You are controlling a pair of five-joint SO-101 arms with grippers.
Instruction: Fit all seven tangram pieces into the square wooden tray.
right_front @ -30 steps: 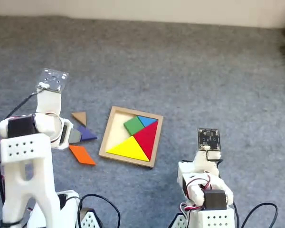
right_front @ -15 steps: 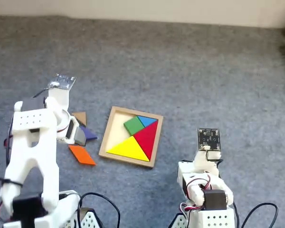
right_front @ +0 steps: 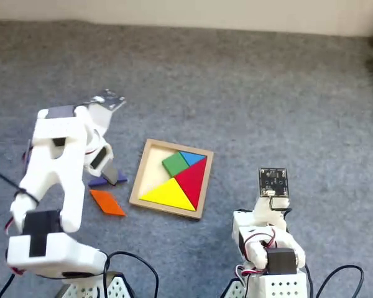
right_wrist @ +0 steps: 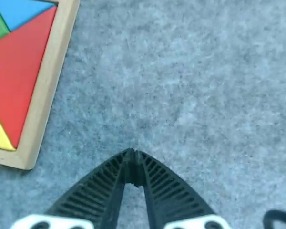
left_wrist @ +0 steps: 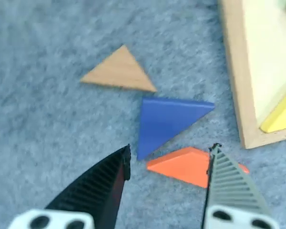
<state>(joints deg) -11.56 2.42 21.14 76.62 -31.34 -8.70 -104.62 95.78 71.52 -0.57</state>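
The square wooden tray lies mid-table with a green, a light blue, a red and a yellow piece in it. To its left lie the loose pieces: a tan triangle, a dark blue triangle and an orange parallelogram. My left gripper hangs open above them, its tips straddling the blue triangle's corner and the orange piece. My right gripper is shut and empty over bare carpet, beside the tray's corner.
Grey carpet covers the whole table. The left arm stands tall over the loose pieces and hides part of them from above. The right arm sits low at the front right. Open carpet stretches behind and right of the tray.
The left arm has swung right and down, and its wrist now covers the tan triangle from above. The right arm and the pieces have not moved.
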